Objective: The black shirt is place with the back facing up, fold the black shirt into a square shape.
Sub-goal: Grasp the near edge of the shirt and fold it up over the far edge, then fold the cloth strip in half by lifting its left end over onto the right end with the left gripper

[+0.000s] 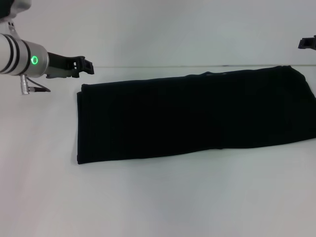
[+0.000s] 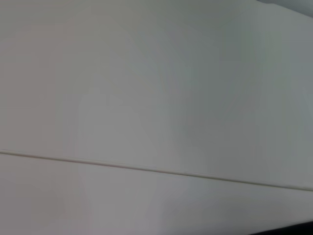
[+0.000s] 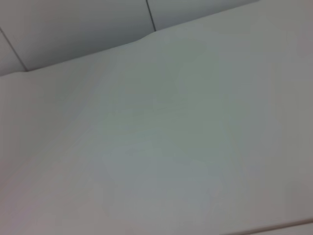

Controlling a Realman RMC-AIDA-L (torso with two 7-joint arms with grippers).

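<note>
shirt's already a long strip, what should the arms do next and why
Probably bring the left gripper down onto the strip's left end to fold it across. The shirt lies as a long band on the table, much wider than it is deep, so not yet square. The left gripper hangs just off that end's far corner, holding nothing; the right gripper barely shows at the edge.

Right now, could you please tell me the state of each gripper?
Left gripper: beyond the folded black cloth shirt's left far corner, holding nothing; open or shut cannot be told.
Right gripper: barely in view; cannot be told.
</note>
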